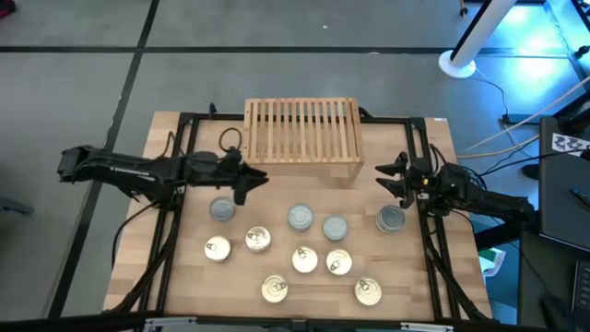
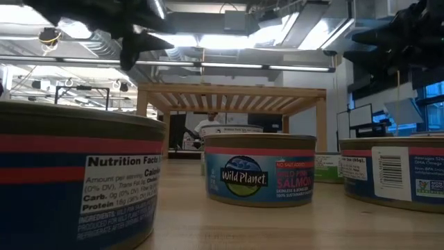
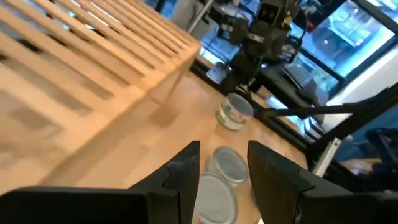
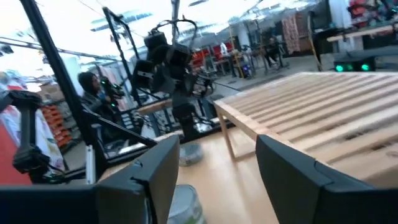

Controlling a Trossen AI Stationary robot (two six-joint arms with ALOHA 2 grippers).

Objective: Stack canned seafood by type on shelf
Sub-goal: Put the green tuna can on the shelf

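The worktop (image 1: pixel 406 277) carried the shelf (image 1: pixel 302 129) at its far edge, slats bare. Ten tins lay loose toward the near edge: gold lids nearest, such as one (image 1: pixel 305 259), and silver-grey ones behind. My left fingers (image 1: pixel 247 182) hung parted and empty over a silver-grey tin (image 1: pixel 222 209) left of the group; my right fingers (image 1: pixel 395 175), also parted and empty, hovered by the silver-grey tin (image 1: pixel 391 219) at the right edge. I judged the tins stiff, dense and slick-walled, best pinched across the label band.
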